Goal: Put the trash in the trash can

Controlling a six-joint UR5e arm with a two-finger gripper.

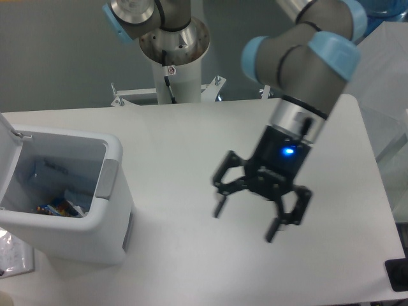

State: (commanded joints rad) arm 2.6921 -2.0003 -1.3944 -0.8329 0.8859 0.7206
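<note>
The trash can (108, 239) is a boxy white bin at the left of the table, its lid swung open at the far left. Inside it lies the trash: a clear bottle with a red-and-blue label (57, 206) rests on the bottom, and a clear wrapper (54, 169) lies against the back wall. My gripper (245, 222) hangs over the middle of the table, well to the right of the bin. It is open, with nothing between its black fingers (218, 207).
A white table (191, 140) carries the bin. The arm's base post (173, 57) stands behind the table's far edge. A translucent white box (376, 83) sits off the table's right side. A clear bag (13, 252) lies at the bin's lower left.
</note>
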